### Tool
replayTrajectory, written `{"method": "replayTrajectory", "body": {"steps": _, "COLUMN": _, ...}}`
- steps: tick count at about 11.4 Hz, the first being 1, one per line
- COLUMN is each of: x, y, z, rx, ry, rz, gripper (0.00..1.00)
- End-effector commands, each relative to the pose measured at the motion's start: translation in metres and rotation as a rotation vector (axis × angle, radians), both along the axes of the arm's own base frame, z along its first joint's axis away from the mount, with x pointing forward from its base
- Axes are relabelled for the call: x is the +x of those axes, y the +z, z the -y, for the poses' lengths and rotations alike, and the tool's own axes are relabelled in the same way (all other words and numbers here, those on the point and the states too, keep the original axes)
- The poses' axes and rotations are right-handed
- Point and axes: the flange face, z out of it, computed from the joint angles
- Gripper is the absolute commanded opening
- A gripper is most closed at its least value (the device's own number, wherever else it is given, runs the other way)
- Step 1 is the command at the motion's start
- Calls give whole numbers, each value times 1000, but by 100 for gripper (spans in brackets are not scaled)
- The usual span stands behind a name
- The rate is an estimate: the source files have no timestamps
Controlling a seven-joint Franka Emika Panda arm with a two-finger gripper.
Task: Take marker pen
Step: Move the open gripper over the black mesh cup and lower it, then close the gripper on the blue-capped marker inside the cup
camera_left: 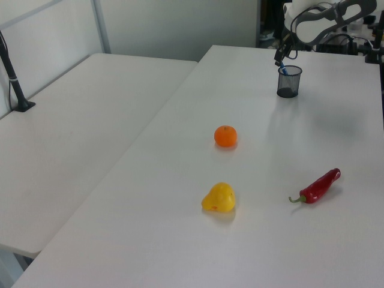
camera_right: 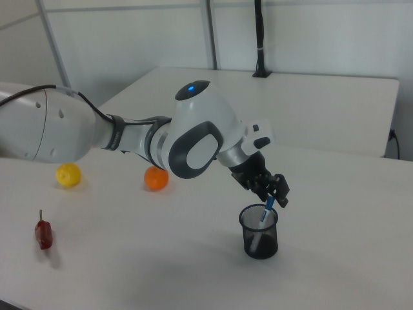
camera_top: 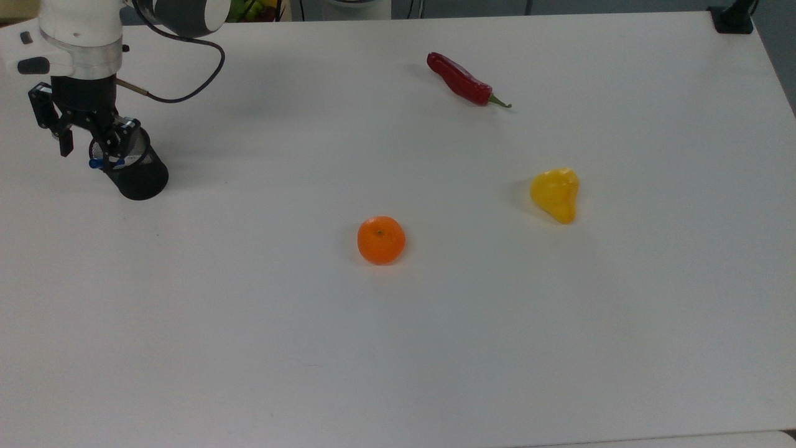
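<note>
At the upper left of the top view, the gripper, fingers closing, straddles the marker pen (blue cap up) leaning in the black mesh cup.

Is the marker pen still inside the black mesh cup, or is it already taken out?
Inside. The marker pen stands tilted in the mesh cup, its blue cap leaning over the rim, with the gripper at the cap.

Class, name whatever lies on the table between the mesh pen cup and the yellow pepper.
The orange lies roughly between mesh cup and yellow pepper, seen in the top view.
</note>
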Motion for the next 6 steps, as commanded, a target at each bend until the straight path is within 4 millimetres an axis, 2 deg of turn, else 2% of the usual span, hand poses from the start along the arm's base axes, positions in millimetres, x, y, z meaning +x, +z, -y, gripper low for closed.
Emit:
{"method": "replayTrajectory", "body": {"steps": 1, "x": -6, "y": -7, "z": -1, "rx": -24, "ry": 30, "rz": -10, "gripper": 44}}
{"method": "replayTrajectory", "body": {"steps": 3, "x": -7, "y": -10, "z": -1, "rx": -24, "ry": 31, "rz": -17, "gripper": 15}}
{"method": "replayTrajectory", "body": {"steps": 4, "x": -7, "y": -10, "z": -1, "rx": -24, "ry": 31, "rz": -17, "gripper": 3}}
{"method": "replayTrajectory", "body": {"steps": 6, "x": -7, "y": -8, "z": -1, "rx": -24, "ry": 31, "rz": -14, "gripper": 0}}
